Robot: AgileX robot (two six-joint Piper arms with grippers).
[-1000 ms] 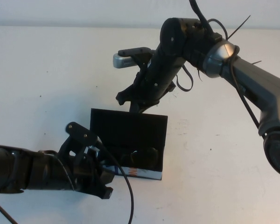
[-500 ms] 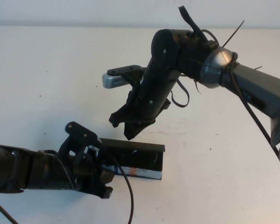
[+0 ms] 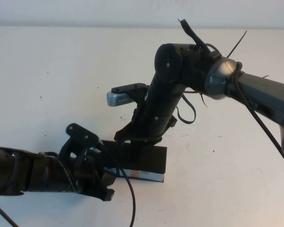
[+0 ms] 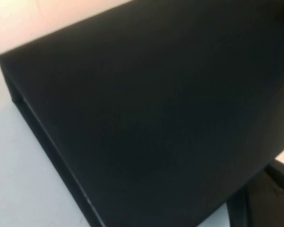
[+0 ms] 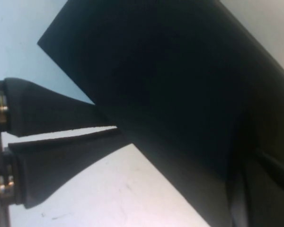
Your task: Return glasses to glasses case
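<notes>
The glasses case (image 3: 154, 158) lies shut near the table's front, its black lid flat and its light printed side strip (image 3: 142, 175) facing me. The glasses are hidden. My right gripper (image 3: 131, 139) reaches down from the back, shut, with its tips near the middle of the lid. In the right wrist view the two fingers (image 5: 61, 118) meet at the edge of the case (image 5: 170, 85). My left gripper (image 3: 102, 182) sits against the case's left end. The black case (image 4: 146, 118) fills the left wrist view.
A grey camera module (image 3: 119, 98) sticks out from the right wrist above the case. The right arm (image 3: 255, 92) crosses the table from the right. The white table (image 3: 47, 75) lies bare round the case.
The case lid has swung down from upright to flat on the case. My right gripper followed it down onto the lid. The left arm has not moved.
</notes>
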